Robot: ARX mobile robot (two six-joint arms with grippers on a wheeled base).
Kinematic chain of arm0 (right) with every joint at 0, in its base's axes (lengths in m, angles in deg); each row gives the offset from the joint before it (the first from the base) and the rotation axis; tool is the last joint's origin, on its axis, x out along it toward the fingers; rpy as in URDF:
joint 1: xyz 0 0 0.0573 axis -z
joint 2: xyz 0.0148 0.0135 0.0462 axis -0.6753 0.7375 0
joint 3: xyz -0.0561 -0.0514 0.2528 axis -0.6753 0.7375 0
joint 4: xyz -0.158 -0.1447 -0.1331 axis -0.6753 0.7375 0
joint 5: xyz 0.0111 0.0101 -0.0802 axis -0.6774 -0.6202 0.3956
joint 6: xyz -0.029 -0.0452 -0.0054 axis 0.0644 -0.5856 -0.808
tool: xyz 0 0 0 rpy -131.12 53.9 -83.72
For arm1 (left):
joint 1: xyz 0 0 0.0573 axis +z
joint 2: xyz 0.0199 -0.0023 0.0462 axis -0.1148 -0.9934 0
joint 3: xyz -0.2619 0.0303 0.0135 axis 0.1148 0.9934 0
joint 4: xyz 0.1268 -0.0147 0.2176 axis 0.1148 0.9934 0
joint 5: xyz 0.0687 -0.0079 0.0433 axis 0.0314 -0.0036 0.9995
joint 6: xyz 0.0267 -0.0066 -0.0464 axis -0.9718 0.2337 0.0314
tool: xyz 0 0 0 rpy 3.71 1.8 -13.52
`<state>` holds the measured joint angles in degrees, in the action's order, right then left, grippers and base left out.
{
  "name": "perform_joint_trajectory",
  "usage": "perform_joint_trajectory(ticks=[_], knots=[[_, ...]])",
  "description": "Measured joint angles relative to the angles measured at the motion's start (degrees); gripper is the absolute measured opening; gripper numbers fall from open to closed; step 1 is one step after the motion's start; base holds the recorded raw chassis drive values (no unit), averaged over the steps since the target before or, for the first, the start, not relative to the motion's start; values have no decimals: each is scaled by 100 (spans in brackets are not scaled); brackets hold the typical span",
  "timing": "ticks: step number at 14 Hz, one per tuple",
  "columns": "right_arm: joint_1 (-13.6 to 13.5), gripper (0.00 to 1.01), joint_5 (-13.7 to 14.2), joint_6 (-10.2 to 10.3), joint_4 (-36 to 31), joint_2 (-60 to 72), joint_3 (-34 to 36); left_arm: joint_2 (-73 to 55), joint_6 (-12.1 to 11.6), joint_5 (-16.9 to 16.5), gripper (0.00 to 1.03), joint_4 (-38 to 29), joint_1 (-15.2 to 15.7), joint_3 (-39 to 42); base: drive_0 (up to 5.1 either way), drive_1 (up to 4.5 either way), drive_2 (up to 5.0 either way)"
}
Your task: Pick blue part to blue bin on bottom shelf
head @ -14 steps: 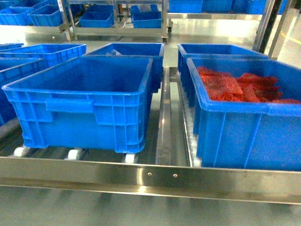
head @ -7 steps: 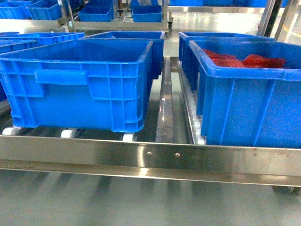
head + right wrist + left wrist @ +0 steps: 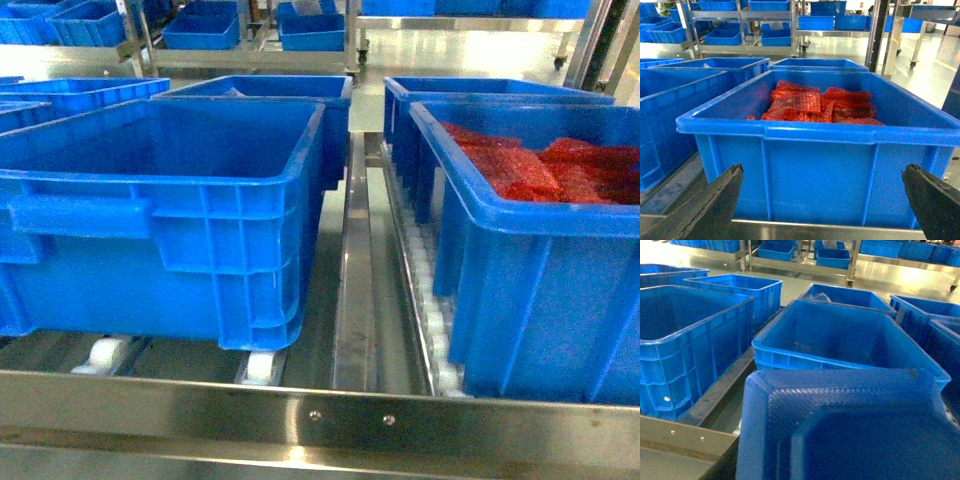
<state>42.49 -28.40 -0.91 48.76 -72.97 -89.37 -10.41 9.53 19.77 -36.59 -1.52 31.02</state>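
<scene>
Blue part likely in the left gripper, so this reads as past the search/approach step. Head view: big empty-looking blue crate on the left lane of the roller rack, and a second crate on the right lane holding red mesh packets; a steel rail runs across the front. More crates sit behind both. Right gripper is spread wide, nothing between the fingers, and it sits level with the front wall of the packet crate, close to it. Left gripper: likely holding the blue part, as the left wrist view is mostly filled by a blurred blue slab right under the lens, with only a sliver of one finger showing. Past the slab that camera looks into the left-lane crate, whose floor looks bare. The bottom-shelf bin isn't identifiable from here.
</scene>
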Motion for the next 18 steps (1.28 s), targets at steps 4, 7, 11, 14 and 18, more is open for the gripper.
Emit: perform_joint_trajectory(ticks=[4, 7, 11, 14, 18], knots=[[0, 98, -4, 0, 17, 0, 0, 0, 0, -2, 43, -9, 0, 0, -2, 397, -400], [0, 98, -2, 0, 17, 0, 0, -2, 2, 4, 43, 9, 0, 0, 0, 399, -398], [0, 98, 0, 0, 13, 0, 0, -2, 0, -4, 43, 0, 0, 0, 4, 303, -295], [0, 98, -2, 0, 11, 0, 0, -17, 2, -9, 43, 4, 0, 0, 0, 0, 0], [0, 98, 0, 0, 15, 0, 0, -9, 0, -4, 43, 4, 0, 0, 0, 0, 0]])
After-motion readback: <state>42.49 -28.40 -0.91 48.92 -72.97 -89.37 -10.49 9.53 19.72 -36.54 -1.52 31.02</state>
